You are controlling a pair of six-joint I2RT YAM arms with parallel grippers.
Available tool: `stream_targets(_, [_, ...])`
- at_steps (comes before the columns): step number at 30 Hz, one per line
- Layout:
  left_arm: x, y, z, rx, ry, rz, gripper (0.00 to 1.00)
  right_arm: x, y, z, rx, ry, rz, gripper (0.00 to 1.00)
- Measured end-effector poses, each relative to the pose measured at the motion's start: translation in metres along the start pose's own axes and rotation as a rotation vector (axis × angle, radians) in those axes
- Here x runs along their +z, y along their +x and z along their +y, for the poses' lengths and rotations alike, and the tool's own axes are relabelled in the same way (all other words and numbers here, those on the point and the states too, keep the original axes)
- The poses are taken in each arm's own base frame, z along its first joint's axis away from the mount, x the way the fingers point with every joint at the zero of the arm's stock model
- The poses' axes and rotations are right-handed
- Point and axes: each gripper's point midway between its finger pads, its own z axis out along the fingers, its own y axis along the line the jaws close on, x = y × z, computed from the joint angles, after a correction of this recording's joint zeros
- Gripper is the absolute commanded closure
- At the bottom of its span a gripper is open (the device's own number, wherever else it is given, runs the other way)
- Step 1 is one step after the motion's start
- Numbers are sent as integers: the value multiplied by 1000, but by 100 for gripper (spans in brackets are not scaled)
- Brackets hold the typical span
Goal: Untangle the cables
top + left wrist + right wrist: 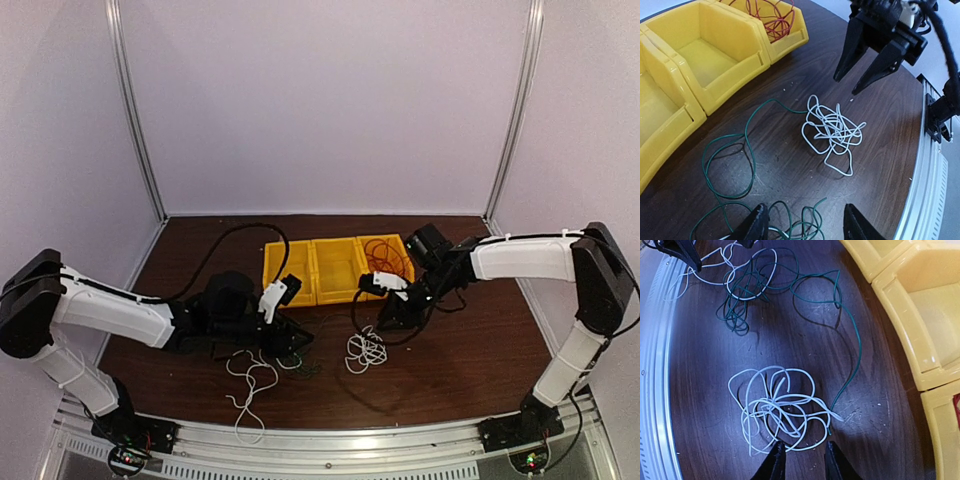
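Counter (480, 340), dark wood. Row of yellow bins (330, 268) at the far side.

Cables:
- white tangle (777, 412): compact knot of loops lying flat on the counter, near the middle and in front of the bins.
- green cable (727, 162): wide loose loops on the counter to the left of the white tangle. One strand runs up to the tangle's edge.
- loose white cable (248, 385): sprawled near the front left, overlapping the green loops.
- red cable (774, 17): coiled inside the rightmost bin.

Left gripper (805, 220): low over the green loops. Jaws wide apart with green strands lying between them, not pinched.

Right gripper (802, 455): just above the right edge of the white tangle. Jaws part open with a narrow gap, nothing clamped. The tips do not touch the cable.
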Motion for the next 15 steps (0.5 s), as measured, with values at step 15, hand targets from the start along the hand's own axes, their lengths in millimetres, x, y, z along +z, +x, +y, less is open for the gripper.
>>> stream_targets(15, [3,-6,-5,-58,40,-67,46,45,23,6,11,-42,104,100])
